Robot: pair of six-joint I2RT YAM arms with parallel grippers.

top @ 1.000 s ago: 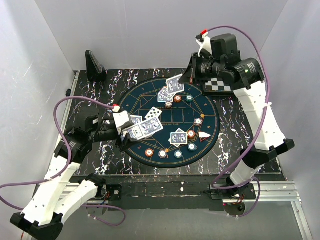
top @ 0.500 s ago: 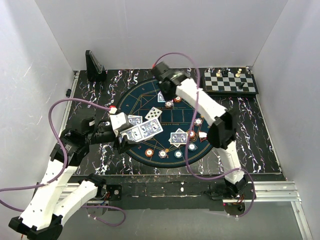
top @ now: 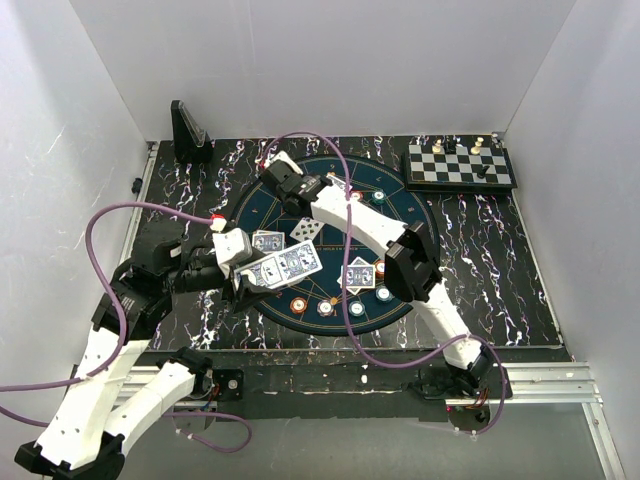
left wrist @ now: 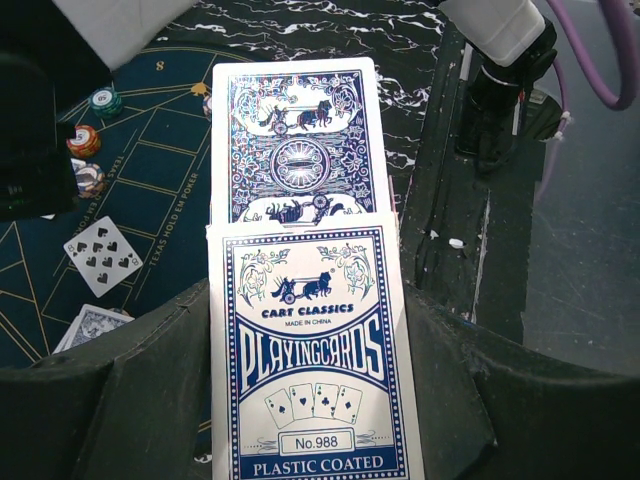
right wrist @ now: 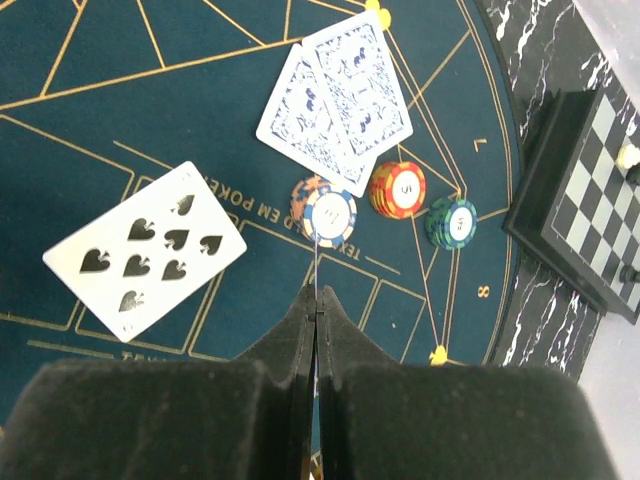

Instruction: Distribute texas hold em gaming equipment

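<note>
Left gripper: fingers spread around the card box, pinching its long sides, so the box lies flat between them.
Protruding card: a blue-backed card, slid out beyond the left fingertips. This probably offers a free edge for the other arm to draw.
Right gripper: fingers pressed together, pointing down at the mat. A thin pale line leaves the seam. Whether it is a card held edge-on cannot be told.
White chip: just beyond the right fingertips.
Orange chip, teal chip: beyond and to the right.
Face-down pair: beyond the chips, the two cards overlapping.
Spade card: face up, left of the fingers.
Step in hand: dealing, judged partly done.
</note>
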